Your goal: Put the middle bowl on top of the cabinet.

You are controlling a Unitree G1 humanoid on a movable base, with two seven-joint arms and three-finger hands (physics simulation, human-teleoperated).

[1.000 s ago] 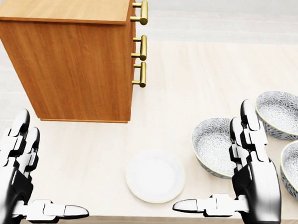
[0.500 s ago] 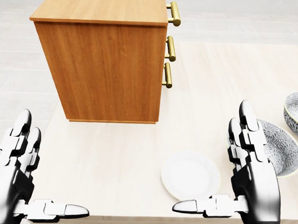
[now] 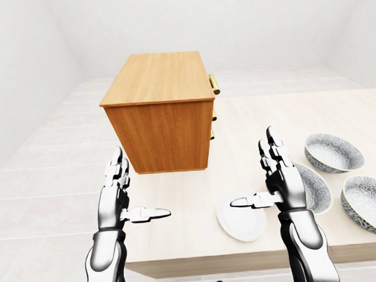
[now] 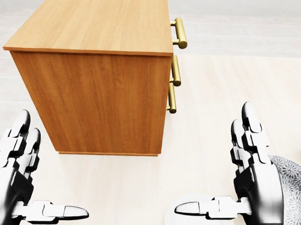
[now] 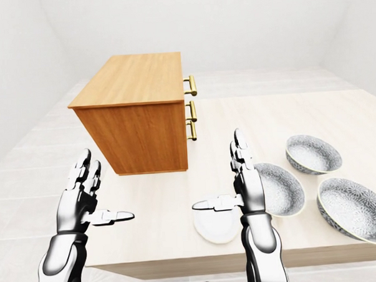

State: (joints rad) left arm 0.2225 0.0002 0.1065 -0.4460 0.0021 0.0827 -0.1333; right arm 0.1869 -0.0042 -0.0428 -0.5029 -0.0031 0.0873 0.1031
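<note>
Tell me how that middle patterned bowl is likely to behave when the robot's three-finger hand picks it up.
The middle bowl looks like glazed ceramic, so it is probably rigid, fairly heavy and breakable if dropped. Its smooth, curved wall may slip between hard metal fingers, so a grip over the rim seems safer. It sits wide and shallow on the table, so it is unlikely to tip when nudged.

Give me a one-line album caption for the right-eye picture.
Both open hands, left and right, raised over a table with wooden cabinet, white plate and three patterned bowls.

A pale table (image 5: 312, 117) carries the cabinet (image 5: 137, 127), a white plate (image 5: 215, 228) and three patterned bowls (image 5: 310, 153).
</note>
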